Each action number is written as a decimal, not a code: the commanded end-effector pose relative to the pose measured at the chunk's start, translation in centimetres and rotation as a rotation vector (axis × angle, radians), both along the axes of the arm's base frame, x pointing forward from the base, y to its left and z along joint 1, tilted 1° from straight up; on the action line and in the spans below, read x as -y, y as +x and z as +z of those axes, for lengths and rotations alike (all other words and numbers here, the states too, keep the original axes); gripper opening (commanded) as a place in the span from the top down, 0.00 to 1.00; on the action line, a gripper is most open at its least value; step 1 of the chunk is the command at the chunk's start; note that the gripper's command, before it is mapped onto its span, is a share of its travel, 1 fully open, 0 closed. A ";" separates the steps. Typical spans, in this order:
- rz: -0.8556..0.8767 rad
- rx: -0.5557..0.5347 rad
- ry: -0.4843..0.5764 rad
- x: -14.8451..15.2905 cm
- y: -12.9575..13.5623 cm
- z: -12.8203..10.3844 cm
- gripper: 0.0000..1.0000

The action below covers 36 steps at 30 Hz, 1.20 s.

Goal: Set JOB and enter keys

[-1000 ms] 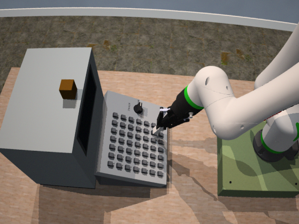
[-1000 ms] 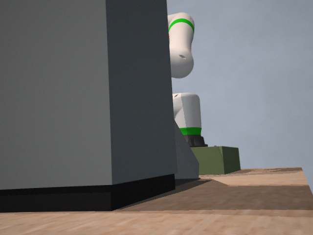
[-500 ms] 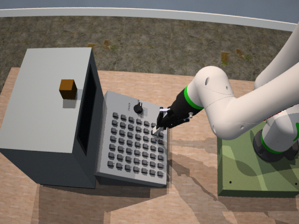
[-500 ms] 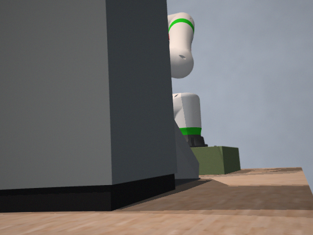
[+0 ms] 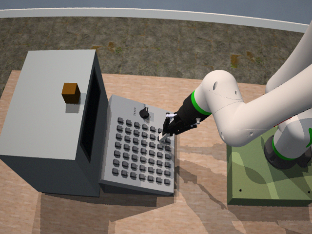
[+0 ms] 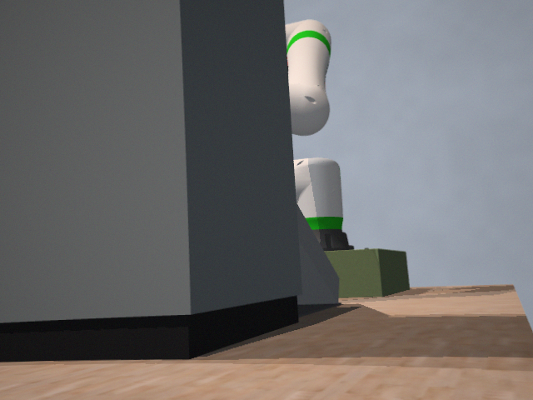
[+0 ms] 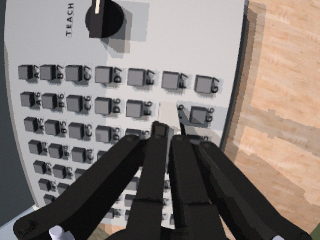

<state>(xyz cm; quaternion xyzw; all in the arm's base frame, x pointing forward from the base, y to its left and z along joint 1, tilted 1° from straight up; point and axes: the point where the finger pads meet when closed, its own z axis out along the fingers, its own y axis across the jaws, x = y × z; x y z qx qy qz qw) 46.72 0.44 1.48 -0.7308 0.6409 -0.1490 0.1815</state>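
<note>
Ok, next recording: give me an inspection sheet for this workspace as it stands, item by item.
Surface: wooden table top, shadowed patches around the equipment.
Job's things: grey keypad panel sloping off a grey machine housing; black selector knob, its white pointer turned away from the keys, TEACH the only label seen beside it; no key visibly lit.
Clutter: brown cube on top of the housing.
End effector: end effector shut, holding a thin white stick, tips over the second key row near the panel's right edge; contact cannot be told.
Cables: nothing seen.
Surroundings: white arm with green bands on a green base block; stone floor and pale kerb beyond.
</note>
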 end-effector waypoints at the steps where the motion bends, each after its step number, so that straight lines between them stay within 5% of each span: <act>1: 0.000 0.001 0.000 0.0 0.1 -0.1 1.00; 36: 0.000 0.001 0.000 -0.1 0.4 -0.8 1.00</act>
